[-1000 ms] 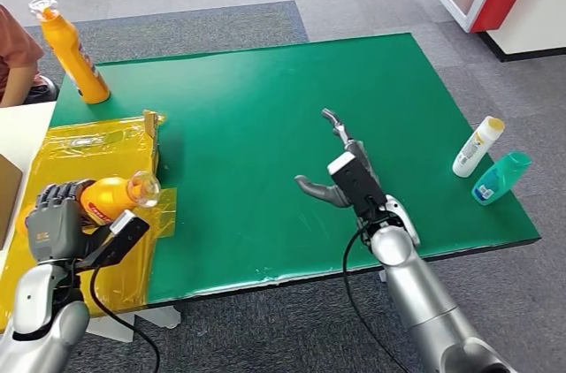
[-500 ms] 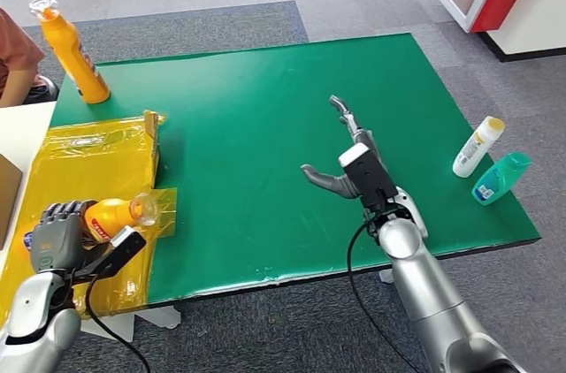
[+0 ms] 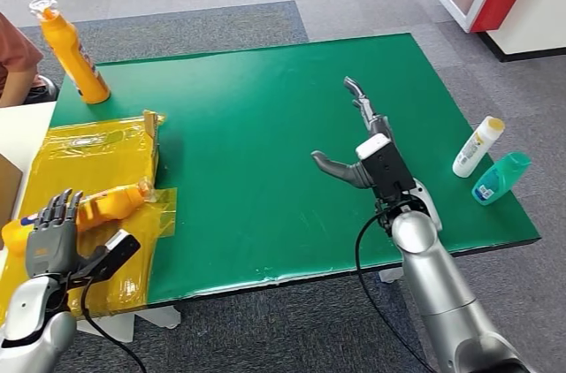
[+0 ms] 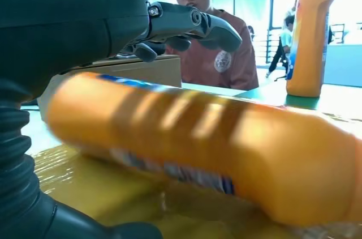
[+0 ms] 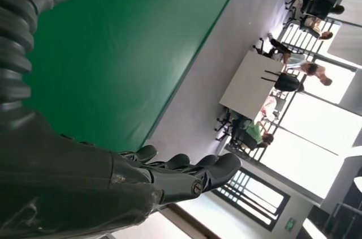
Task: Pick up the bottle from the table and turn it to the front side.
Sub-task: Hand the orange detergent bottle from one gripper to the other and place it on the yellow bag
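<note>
The orange bottle (image 3: 100,206) lies on its side on the yellow plastic sheet (image 3: 94,148) at the left end of the tabletop (image 3: 267,143), its cap end pointing toward the green surface and stopping short of the sheet's inner edge. The left hand (image 3: 49,236) is just in front of it with fingers spread and raised, holding nothing; in the left wrist view the fingers (image 4: 201,24) arch above the bottle (image 4: 205,148) without touching it (the bottle looks blurred there).

A second orange bottle (image 3: 70,50) stands upright at the far left corner of the tabletop, beyond the sheet. A person in a reddish shirt (image 3: 17,55) is at the left edge, just past that corner.

The right hand (image 3: 363,148) hovers over the middle-right of the green surface, fingers extended and apart, empty. Wide bare green lies between it and the sheet. Near the right edge a white bottle with a yellow cap (image 3: 478,147) and a teal bottle (image 3: 500,177) lie close together, the teal one nearest the edge.
</note>
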